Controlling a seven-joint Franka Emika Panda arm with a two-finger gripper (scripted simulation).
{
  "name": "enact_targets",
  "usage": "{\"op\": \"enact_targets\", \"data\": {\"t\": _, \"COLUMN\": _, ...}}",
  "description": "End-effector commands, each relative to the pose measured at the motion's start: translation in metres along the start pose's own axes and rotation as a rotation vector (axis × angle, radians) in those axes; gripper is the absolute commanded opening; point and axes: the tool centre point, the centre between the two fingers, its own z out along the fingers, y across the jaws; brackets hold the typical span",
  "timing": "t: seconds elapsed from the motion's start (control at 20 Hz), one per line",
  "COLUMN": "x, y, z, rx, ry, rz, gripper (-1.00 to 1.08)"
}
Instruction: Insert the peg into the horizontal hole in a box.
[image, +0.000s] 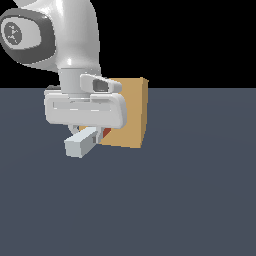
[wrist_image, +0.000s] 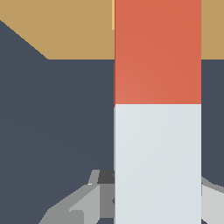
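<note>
The hand (image: 89, 131) is clamped on the peg's (wrist_image: 157, 109) grey half, red end pointing straight at the tan box (image: 131, 112), so it's basically just a push along the peg's long axis.

Hidden and cropped parts around the peg and box

In the exterior view the white arm covers the near face of the plain tan cardboard-coloured box (image: 131, 112), so its square hole cannot be seen, and only a sliver of red shows on the long square-section red-and-white peg (image: 82, 142). In the wrist view the peg (wrist_image: 157, 109) runs off both edges, hiding the gripper's grey fingers (wrist_image: 83, 205) in part; their grip cannot be judged.
</note>
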Motion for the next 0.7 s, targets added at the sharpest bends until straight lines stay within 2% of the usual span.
{"op": "enact_targets", "data": {"t": 0.0, "x": 0.021, "y": 0.001, "z": -0.001, "rx": -0.003, "ry": 0.001, "rz": -0.001, "gripper": -1.00}}
{"op": "enact_targets", "data": {"t": 0.3, "x": 0.054, "y": 0.001, "z": -0.002, "rx": -0.004, "ry": 0.001, "rz": -0.001, "gripper": -1.00}}
{"op": "enact_targets", "data": {"t": 0.65, "x": 0.062, "y": 0.003, "z": -0.002, "rx": -0.004, "ry": 0.001, "rz": 0.000, "gripper": -1.00}}
